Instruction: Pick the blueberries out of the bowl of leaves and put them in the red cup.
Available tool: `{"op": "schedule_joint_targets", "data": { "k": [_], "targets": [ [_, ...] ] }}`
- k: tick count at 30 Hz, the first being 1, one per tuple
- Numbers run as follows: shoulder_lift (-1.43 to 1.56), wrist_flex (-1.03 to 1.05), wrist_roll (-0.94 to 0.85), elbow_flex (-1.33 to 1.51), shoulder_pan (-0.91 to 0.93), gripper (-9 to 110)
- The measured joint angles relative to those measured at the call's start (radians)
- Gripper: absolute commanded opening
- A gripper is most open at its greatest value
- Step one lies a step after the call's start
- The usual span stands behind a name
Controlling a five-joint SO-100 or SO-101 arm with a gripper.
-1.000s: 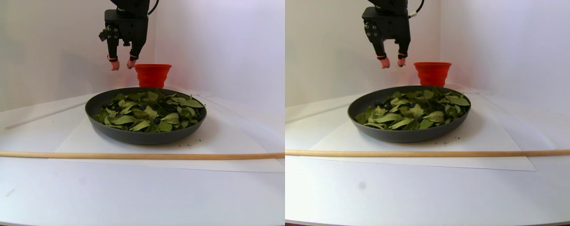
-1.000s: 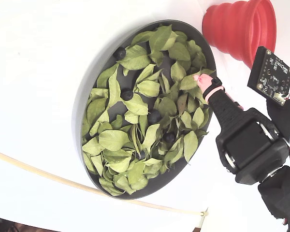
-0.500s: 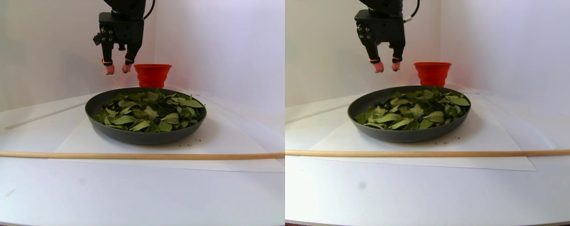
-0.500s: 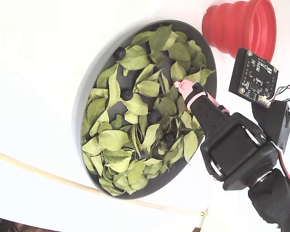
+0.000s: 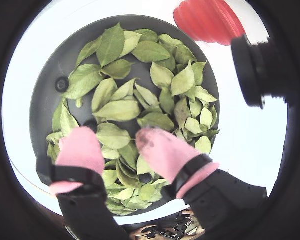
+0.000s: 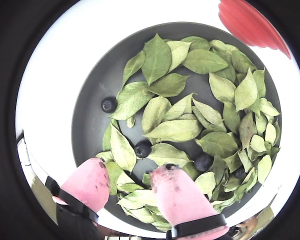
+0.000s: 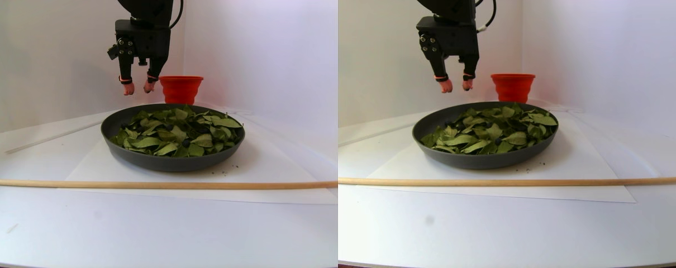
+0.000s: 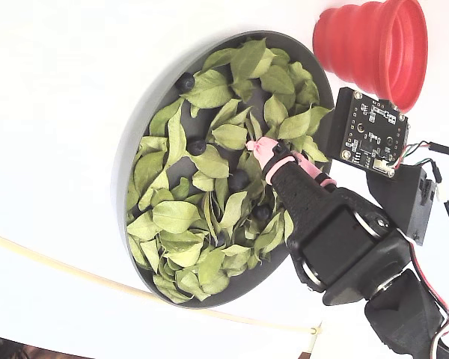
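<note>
We log the gripper (image 6: 132, 187), released and empty, above the bowl (image 6: 87, 125) of leaves (image 6: 175, 130); blueberries (image 6: 142, 148) frame centre; red cup (image 8: 374, 45) upper right.

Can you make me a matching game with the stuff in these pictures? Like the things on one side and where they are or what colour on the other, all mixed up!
Things:
1. red cup
2. bowl
3. blueberries
4. end effector

Descriptions:
A. dark and round, tucked among the green leaves
B. hanging in the air above the bowl, pink tips apart, holding nothing
C. wide, dark grey dish full of leaves
D. bright, with stepped sides, standing on the table beside the bowl

Right pairs: 1-D, 2-C, 3-A, 4-B
</note>
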Motion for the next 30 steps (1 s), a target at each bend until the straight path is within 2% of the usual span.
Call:
{"op": "schedule_joint_targets", "data": {
  "k": [30],
  "targets": [
    [-0.238, -0.192, -0.009, -0.008, -0.006, 17]
  ]
}}
